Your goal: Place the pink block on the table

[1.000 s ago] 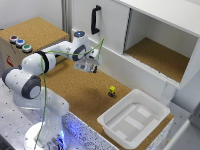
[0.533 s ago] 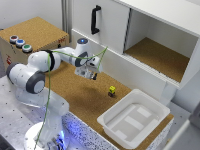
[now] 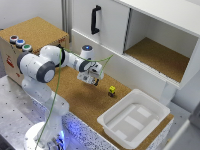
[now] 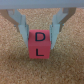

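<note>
In the wrist view the pink block (image 4: pixel 41 44), a pinkish-red cube with black letters D and L on two of its faces, sits between my two fingertips. My gripper (image 4: pixel 40 31) is shut on it, one finger against each side. The brown cork table (image 4: pixel 15 65) lies right beneath the block; I cannot tell whether the block touches it. In the exterior view my gripper (image 3: pixel 91 80) hangs low over the table (image 3: pixel 75 95), in front of the white cabinet. The block is too small to make out there.
A small yellow-and-black object (image 3: pixel 112 90) lies on the table to the exterior view's right of my gripper. A white tray (image 3: pixel 134 119) sits further right. A cork-topped box with coloured buttons (image 3: pixel 20 42) stands at the left. The white cabinet (image 3: pixel 145 45) runs along the back.
My arm has come down closer to the table, with the gripper still closed on the block.
</note>
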{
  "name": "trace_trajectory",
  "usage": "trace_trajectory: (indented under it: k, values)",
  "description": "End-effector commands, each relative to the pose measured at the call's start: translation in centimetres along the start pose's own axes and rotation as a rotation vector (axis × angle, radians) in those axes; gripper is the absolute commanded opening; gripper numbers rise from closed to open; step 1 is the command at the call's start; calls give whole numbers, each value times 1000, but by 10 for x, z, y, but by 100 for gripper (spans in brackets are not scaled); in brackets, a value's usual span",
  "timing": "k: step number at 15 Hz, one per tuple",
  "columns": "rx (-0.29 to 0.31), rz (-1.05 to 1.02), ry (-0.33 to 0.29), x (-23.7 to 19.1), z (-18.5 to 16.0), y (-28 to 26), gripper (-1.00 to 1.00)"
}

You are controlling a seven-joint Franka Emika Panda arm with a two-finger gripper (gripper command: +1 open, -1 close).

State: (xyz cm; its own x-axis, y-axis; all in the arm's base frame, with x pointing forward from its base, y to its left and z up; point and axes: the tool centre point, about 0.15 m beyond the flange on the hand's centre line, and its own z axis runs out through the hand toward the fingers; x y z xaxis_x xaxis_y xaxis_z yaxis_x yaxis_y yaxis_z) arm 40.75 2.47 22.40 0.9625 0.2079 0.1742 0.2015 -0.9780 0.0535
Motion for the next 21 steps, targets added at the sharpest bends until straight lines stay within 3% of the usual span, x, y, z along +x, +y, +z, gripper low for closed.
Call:
trace_trajectory:
  k: [1, 6, 19, 21]
  values:
    - [4, 36, -18, 9, 0, 6, 100]
    - [3, 21, 19, 12, -18, 1, 100]
    - [3, 21, 19, 12, -18, 1, 100]
    - [12, -40, 52, 19, -21, -2, 100]
